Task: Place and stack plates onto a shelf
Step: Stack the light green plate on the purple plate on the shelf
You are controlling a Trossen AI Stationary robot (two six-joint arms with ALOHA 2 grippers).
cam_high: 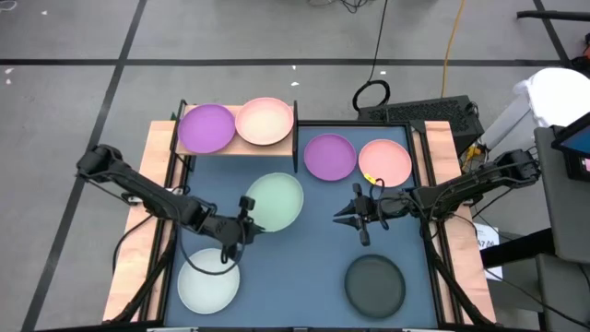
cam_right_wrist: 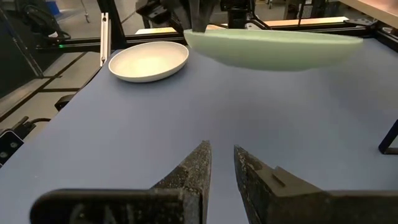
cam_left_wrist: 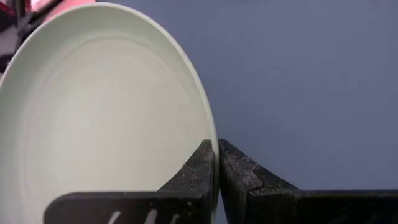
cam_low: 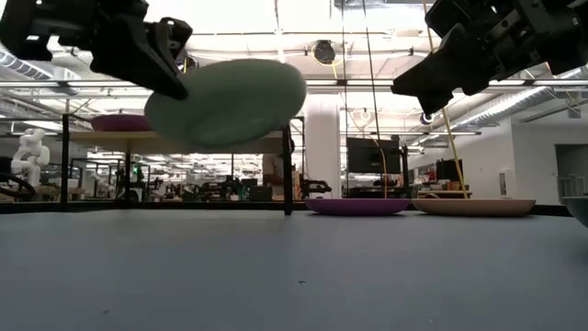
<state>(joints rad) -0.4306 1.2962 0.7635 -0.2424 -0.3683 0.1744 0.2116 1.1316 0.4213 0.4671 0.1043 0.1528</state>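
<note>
Overhead, table-level and both wrist views share the lifted pale green plate.

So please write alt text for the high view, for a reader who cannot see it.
The left claw holds a pale green plate above the blue-grey table. On the shelf sit a purple plate and a pink plate. The right claw hangs nearby, holding nothing.

No readable text, labels, brands or numbers in any view, except a printed white label at the right of the high view. Plates, shelf, tabletop and arms carry no legible marks. Background room signage in low view too small to read.
</note>
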